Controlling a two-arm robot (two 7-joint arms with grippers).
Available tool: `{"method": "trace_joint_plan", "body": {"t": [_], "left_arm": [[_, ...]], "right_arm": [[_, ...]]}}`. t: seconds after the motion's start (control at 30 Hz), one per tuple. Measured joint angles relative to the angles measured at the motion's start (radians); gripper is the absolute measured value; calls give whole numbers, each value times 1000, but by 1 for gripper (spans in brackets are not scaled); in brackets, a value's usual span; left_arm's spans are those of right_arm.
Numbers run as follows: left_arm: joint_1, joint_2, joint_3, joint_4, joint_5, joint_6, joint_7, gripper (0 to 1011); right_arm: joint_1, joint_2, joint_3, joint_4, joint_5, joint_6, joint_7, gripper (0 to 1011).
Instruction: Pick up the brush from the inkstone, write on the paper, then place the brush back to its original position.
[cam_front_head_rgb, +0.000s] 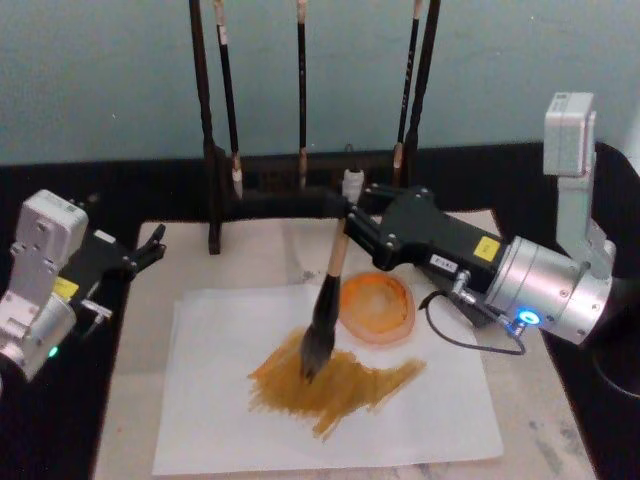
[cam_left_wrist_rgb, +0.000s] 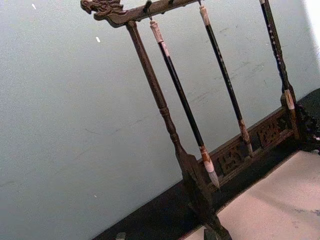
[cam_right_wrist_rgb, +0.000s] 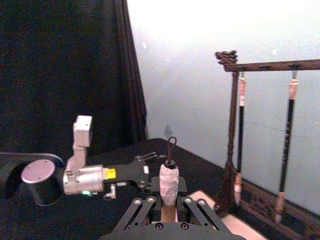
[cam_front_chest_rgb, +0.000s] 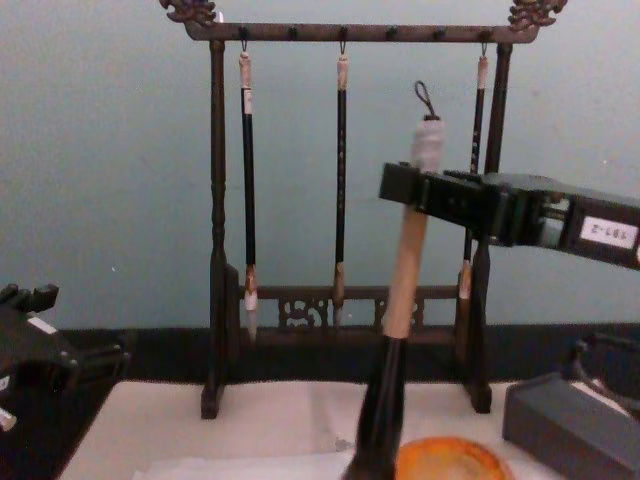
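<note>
in the head view the right gripper (cam_front_head_rgb: 350, 218) is reaching in from the right and clamping the brush (cam_front_head_rgb: 331, 285) high on its pale handle, fingers closed tight on it. the brush is standing nearly upright, leaning a little, with its bristles pressing on the paper (cam_front_head_rgb: 215, 400) in the middle of a patch of ochre strokes (cam_front_head_rgb: 340, 385). the inkstone (cam_front_head_rgb: 378, 308) is sitting on the paper's far edge, just right of the brush. the paper is lying on the mat (cam_front_head_rgb: 545, 420). the left gripper (cam_front_head_rgb: 152, 245) is idling at the mat's left edge, its fingers spread apart and gripping nothing. in the left wrist view the rack (cam_left_wrist_rgb: 150, 70) is standing against the wall with thin brushes (cam_left_wrist_rgb: 182, 105) hanging from it, and a corner of the mat is showing beside its foot. in the right wrist view the right gripper (cam_right_wrist_rgb: 169, 210) is squeezing the brush (cam_right_wrist_rgb: 169, 182) just under its whitish end, the cord loop (cam_right_wrist_rgb: 172, 147) sticking up above, and the left gripper (cam_right_wrist_rgb: 150, 159) is showing farther off. in the chest view the right gripper (cam_front_chest_rgb: 415, 190) is coming in from the right and pinching the brush (cam_front_chest_rgb: 403, 275) near the top, the handle slanting down towards the paper, the inkstone (cam_front_chest_rgb: 445, 460) lying just right of its black part, a grey block (cam_front_chest_rgb: 570, 425) sitting farther right, and the left gripper (cam_front_chest_rgb: 28, 298) resting low at the left.
</note>
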Motion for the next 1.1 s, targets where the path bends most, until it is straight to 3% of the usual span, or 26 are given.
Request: {"method": "trace_joint_plan", "body": {"t": [0.4, 1.1], "left_arm": [[0, 0, 0, 0, 0, 0, 0, 1010], [0, 0, 0, 0, 0, 0, 0, 1010]], "right_arm": [[-15, -6, -40, 2, -4, 6, 5, 162], [-47, 19, 12, 29, 47, 12, -24, 162]]}}
